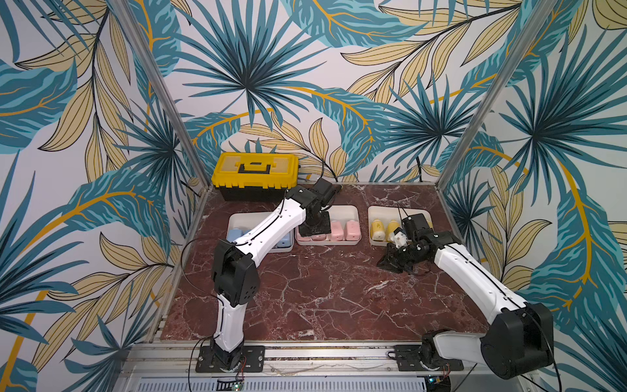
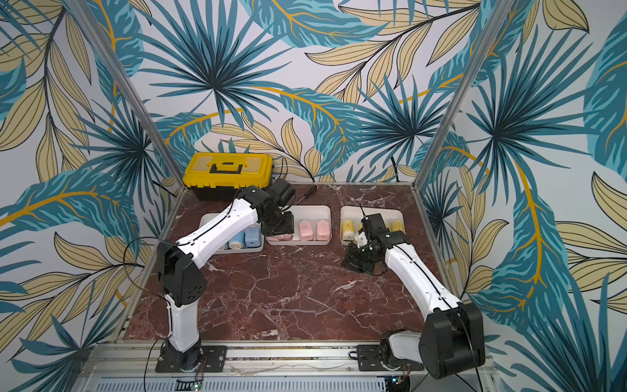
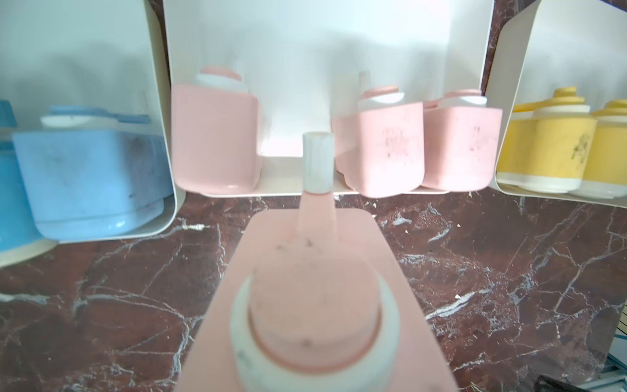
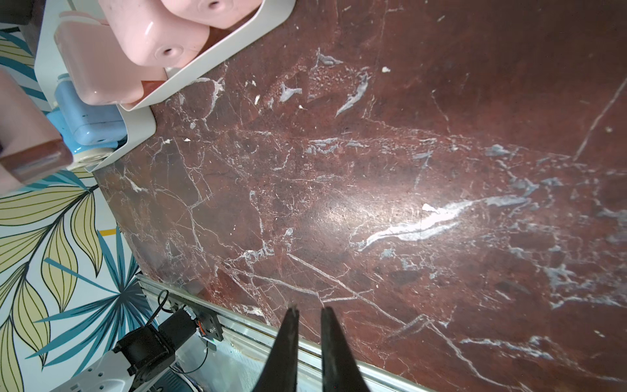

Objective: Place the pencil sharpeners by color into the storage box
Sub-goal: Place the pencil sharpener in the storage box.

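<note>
- The left jaws are judged to be clamped on a pink sharpener (image 3: 312, 305). The jaws themselves are hidden behind it in the left wrist view. The sharpener hangs clear of the table (image 3: 101, 305).
- The pink tray (image 3: 373, 34) lies just ahead of the left jaws and holds three pink sharpeners (image 3: 215, 135). The free slot between them is narrow. An off-centre descent strikes a neighbour and may tip it.
- A release made too early drops the sharpener onto the tray's near rim or onto the table short of it.
- The blue tray (image 3: 159, 85) adjoins the pink tray to one side of the left jaws. Sideways drift places the sharpener with the wrong colour.
- The right jaws stand almost together and empty over bare table. The yellow tray (image 1: 383, 207) lies behind them. A backward swing could nudge it.
</note>
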